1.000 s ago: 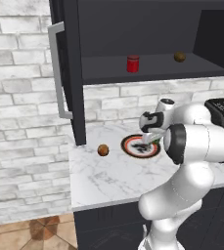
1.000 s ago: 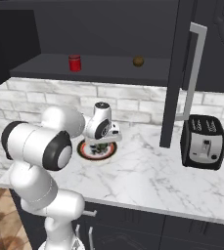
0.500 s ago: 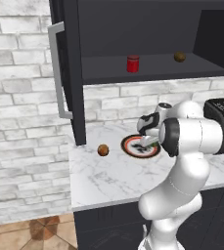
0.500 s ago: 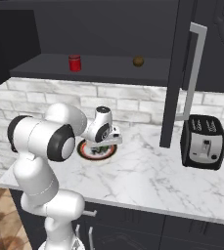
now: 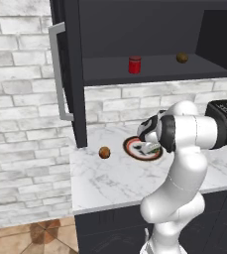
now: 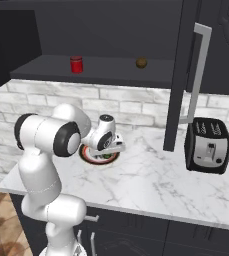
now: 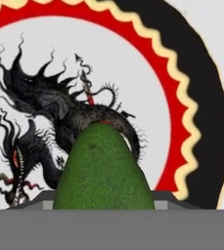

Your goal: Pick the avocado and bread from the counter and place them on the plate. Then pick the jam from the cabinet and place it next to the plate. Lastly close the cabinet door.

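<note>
Since a second ago the arm's elbow has risen slightly and the gripper has sunk closer onto the plate, while everything else on the counter has kept its place.

Going left to right in the left base view: the open cabinet door with its silver handle stands at the left; the bread sits on the marble just left of the plate; the plate is half hidden behind the white hand. On the cabinet shelf above stand the jam and, further right, a brown ball. A toaster sits at the far right of the right base view.

In the hand view the avocado rises between the fingers over the plate's dragon pattern; its lower end is cut off, so whether it touches the plate cannot be told. The fingers are closed on it, their tips hidden.
</note>
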Robot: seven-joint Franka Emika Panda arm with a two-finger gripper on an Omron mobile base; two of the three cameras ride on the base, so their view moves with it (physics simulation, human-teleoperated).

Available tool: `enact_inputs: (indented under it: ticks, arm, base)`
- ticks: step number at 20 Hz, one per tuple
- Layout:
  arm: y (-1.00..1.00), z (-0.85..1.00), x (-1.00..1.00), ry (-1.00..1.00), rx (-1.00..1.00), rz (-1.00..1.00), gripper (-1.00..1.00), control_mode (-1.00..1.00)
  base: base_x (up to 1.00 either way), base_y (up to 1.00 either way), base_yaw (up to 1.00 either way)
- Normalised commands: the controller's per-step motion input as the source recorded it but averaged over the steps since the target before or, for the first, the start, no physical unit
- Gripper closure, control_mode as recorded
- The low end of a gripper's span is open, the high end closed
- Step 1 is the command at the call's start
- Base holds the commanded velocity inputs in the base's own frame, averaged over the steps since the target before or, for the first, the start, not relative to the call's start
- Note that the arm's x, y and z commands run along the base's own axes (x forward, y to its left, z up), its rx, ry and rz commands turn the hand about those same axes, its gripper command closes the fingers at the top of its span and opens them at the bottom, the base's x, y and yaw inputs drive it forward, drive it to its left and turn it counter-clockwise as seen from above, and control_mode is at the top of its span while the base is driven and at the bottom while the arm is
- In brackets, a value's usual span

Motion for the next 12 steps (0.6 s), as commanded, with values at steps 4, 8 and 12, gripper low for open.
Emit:
enact_inputs:
  ticks: [4,8,12]
  arm:
    - [0.0,-0.19,0.04,0.0,0.0,0.01,1.0,-1.0]
    - [0.0,-0.03,0.03,0.0,0.0,0.0,-1.0,-1.0]
    - [0.01,0.3,-0.07,0.0,0.01,0.04,-1.0,-1.0]
  base:
    - [0.0,0.0,0.0]
    - [0.0,0.0,0.0]
    - [0.0,0.0,0.0]
